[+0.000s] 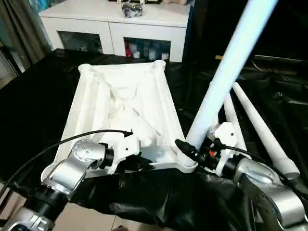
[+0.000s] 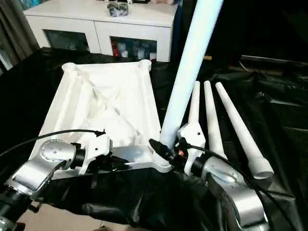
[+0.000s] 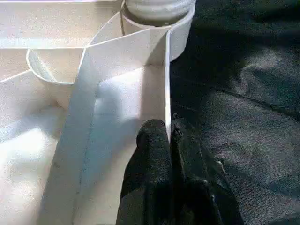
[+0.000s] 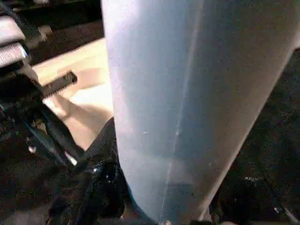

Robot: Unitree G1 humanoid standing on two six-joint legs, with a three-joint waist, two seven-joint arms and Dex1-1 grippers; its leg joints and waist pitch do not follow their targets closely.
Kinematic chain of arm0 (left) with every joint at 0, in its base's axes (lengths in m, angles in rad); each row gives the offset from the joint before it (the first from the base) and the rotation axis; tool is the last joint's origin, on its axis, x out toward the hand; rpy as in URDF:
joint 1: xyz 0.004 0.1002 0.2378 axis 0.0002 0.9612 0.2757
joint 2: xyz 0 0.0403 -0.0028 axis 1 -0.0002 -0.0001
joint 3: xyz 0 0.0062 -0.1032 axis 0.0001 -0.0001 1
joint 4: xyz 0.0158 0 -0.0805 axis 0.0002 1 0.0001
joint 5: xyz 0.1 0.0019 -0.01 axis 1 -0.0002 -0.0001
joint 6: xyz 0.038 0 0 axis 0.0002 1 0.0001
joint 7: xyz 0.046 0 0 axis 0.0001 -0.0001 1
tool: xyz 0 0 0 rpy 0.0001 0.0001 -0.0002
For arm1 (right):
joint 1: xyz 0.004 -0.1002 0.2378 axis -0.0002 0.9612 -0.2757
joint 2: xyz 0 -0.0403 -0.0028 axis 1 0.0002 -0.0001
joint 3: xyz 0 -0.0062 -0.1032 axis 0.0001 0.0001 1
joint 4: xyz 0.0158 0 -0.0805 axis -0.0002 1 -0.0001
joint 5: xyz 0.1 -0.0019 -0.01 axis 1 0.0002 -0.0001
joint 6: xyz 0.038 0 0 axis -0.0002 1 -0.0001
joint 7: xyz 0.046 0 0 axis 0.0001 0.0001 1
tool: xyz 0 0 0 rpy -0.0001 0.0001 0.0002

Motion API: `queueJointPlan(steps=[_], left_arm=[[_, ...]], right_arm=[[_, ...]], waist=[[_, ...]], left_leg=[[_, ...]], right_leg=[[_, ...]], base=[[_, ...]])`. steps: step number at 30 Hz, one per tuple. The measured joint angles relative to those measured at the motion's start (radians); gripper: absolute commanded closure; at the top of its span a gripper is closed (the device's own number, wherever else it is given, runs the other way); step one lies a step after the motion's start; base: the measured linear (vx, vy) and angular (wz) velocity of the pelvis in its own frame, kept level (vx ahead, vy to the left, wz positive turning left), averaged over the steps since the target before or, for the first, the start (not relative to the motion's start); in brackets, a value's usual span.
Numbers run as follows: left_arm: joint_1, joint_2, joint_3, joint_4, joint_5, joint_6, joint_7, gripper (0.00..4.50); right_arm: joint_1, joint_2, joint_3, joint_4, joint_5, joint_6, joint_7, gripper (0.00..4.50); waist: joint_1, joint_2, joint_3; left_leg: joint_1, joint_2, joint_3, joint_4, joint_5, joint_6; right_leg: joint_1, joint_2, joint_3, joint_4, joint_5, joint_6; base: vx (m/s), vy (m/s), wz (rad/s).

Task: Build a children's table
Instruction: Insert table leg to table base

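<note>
Between both hands, white ribbed plastic tabletop (image 1: 122, 103) lies underside-up on black-draped counter (image 1: 38, 91). Left hand (image 1: 139, 165) clenched on near rim; right hand (image 1: 195, 149) grasps long white tapered leg (image 1: 226, 72) standing in corner socket (image 1: 185, 163). Likely step: screwing leg in; next, twist.

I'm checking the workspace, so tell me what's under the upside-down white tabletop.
The tabletop lies ribbed side up on a black sheet that spreads out around it. Whatever is beneath the sheet is covered, and so is the tabletop's face-down side.

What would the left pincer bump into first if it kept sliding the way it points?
Probably the round corner socket of the white ribbed plastic tabletop, where the upright white leg sits; the left pincer points along the rim toward it.
</note>
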Motion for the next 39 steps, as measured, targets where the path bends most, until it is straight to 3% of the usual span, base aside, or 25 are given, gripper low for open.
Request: queueJointPlan(steps=[9, 15, 21, 26, 33, 39], left_arm=[[-0.081, -0.047, 0.003, 0.13, 0.023, -0.042, 0.03, 4.5], [-0.112, -0.062, 0.003, 0.179, 0.025, -0.067, 0.029, 4.5], [-0.123, -0.066, 0.003, 0.202, 0.027, -0.081, 0.025, 4.5], [-0.126, -0.07, 0.007, 0.213, 0.028, -0.083, 0.026, 4.5], [-0.135, -0.081, 0.007, 0.231, 0.035, -0.097, 0.025, 4.5], [-0.147, -0.092, 0.007, 0.255, 0.04, -0.106, 0.025, 4.5]], right_arm=[[-0.149, 0.012, 0.009, 0.198, -0.044, -0.052, 0.014, 2.61], [-0.184, 0.01, -0.003, 0.252, -0.042, -0.061, 0.04, 2.61], [-0.191, 0.026, -0.03, 0.294, -0.019, -0.07, 0.06, 2.61], [-0.176, 0.07, -0.088, 0.333, 0.039, -0.081, 0.06, 2.61], [-0.13, 0.112, -0.132, 0.358, 0.088, -0.139, 0.067, 2.61], [-0.094, 0.135, -0.148, 0.382, 0.085, -0.225, 0.074, 2.61]], waist=[[-0.001, -0.009, 0.001], [0.0, -0.012, 0.002], [0.0, -0.013, 0.001], [0.0, -0.013, 0.001], [0.003, -0.013, 0.001], [0.004, -0.013, 0.001]], left_leg=[[0.001, 0.001, 0.001, 0.0, 0.001, -0.001], [-0.001, 0.002, 0.002, 0.0, 0.002, 0.0], [-0.001, 0.002, 0.003, -0.001, 0.002, 0.0], [0.0, 0.003, 0.003, -0.002, 0.002, 0.0], [0.0, 0.002, 0.005, -0.006, 0.002, 0.0], [0.0, 0.003, 0.005, -0.008, 0.002, 0.0]], right_leg=[[0.0, 0.0, -0.001, 0.002, 0.003, -0.002], [-0.001, 0.0, -0.001, 0.0, 0.003, -0.002], [-0.001, 0.0, -0.001, -0.002, 0.003, -0.002], [-0.001, 0.0, -0.001, -0.001, 0.003, -0.002], [-0.001, 0.0, -0.001, -0.003, 0.003, -0.002], [0.0, -0.001, -0.001, -0.004, 0.003, -0.001]], base=[[0.0, 0.0, 0.0], [0.0, 0.0, 0.0], [0.0, 0.0, 0.0], [0.0, 0.0, 0.0], [0.0, 0.0, 0.0], [0.0, 0.0, 0.0]])
